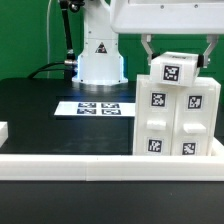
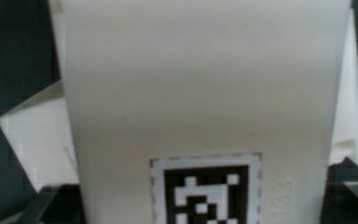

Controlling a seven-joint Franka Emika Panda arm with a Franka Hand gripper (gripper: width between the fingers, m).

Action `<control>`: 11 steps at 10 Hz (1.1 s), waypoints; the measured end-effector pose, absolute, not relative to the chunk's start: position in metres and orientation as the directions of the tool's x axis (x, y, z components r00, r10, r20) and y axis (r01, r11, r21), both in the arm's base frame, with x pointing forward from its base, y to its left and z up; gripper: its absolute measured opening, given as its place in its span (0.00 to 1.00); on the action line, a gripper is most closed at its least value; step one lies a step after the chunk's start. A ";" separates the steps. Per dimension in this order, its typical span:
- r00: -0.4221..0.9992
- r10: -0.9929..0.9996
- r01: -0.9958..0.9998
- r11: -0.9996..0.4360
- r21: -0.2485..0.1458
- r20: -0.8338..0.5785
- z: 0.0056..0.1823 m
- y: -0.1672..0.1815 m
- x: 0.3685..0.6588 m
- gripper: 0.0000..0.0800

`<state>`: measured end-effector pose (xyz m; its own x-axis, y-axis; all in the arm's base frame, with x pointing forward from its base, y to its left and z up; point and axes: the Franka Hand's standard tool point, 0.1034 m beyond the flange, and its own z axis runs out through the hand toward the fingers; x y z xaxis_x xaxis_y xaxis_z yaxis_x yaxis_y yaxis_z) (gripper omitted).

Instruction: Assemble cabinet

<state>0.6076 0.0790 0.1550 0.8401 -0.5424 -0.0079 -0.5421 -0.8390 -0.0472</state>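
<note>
The white cabinet body (image 1: 178,118) stands upright at the exterior view's right, with several black-and-white tags on its face panels. A white tagged top piece (image 1: 172,68) sits on top of it. My gripper (image 1: 177,50) hangs straight above, with one finger down each side of this top piece, and looks closed on it. In the wrist view the white piece (image 2: 176,90) fills nearly the whole picture, with one tag (image 2: 208,192) low on it. My fingertips barely show there.
The marker board (image 1: 98,107) lies flat on the black table (image 1: 40,110) in front of the white robot base (image 1: 100,60). A white rail (image 1: 90,160) runs along the front edge. A small white part (image 1: 3,131) pokes in at the exterior view's left edge.
</note>
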 end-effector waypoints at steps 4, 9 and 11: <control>0.543 -0.839 -0.839 -0.541 -0.062 -0.025 0.156 0.081 0.611 0.70; 0.148 -0.987 -0.987 -0.144 -0.065 -0.060 0.157 0.084 0.613 0.70; -0.064 -0.995 -0.996 0.068 -0.053 -0.080 0.157 0.084 0.614 0.70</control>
<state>0.6138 0.0842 0.1573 -0.0639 -0.9947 -0.0804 -0.9963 0.0683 -0.0530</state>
